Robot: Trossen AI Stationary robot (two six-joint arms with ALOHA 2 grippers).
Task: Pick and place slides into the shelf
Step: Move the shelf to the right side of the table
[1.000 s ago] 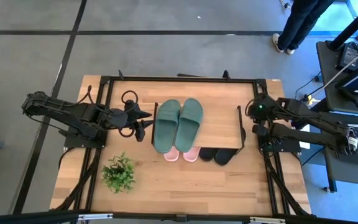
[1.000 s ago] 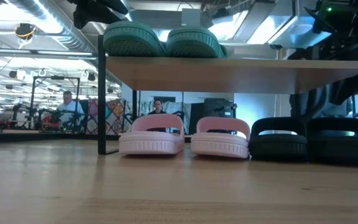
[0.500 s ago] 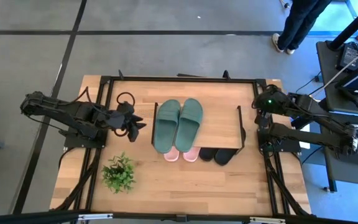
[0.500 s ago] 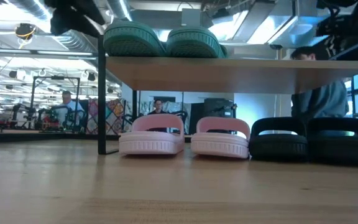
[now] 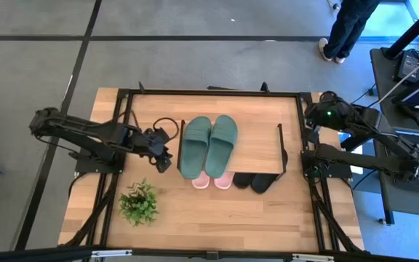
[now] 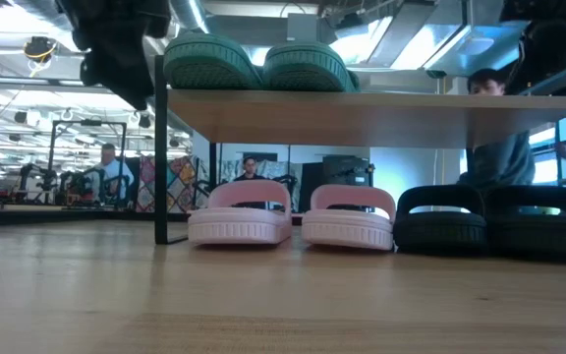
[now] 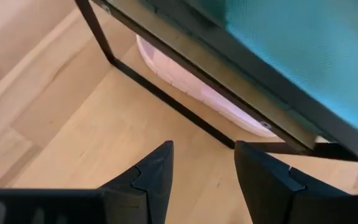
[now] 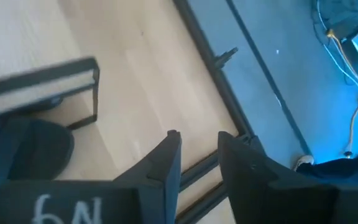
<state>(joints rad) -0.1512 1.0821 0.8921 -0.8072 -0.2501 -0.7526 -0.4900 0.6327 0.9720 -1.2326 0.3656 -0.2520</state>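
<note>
Left gripper (image 5: 167, 151) now sits slightly farther from the shelf's (image 5: 257, 149) left end and lower toward the table front than a second ago, when it was beside the green pair's toes with fingers spread toward them; in the low view it now hangs as a dark mass (image 6: 116, 49) at the shelf's left post, where half a second ago only a sliver showed at the top edge; fingers (image 7: 154, 171) parted, nothing between them, pointing at the shelf's black frame leg and a pink slide (image 7: 191, 90) beneath.

Right gripper (image 5: 313, 115) has pulled back toward the table's far right corner, away from the shelf's right end where it was a second ago; fingers (image 8: 166, 158) a narrow gap apart, empty; a black slide (image 8: 23, 149) shows beside the shelf leg in its wrist view.

Slides unmoved: green slides (image 5: 208, 144) side by side on the shelf's top board; pink slides (image 6: 293, 216) and black slides (image 6: 499, 221) under it on the table (image 5: 217, 218), heels poking out the front.

Writing: white characters on the right gripper body (image 8: 64, 208), reads like "N9" upside down; not sure.

Potted plant (image 5: 140, 201) unchanged at front left.
</note>
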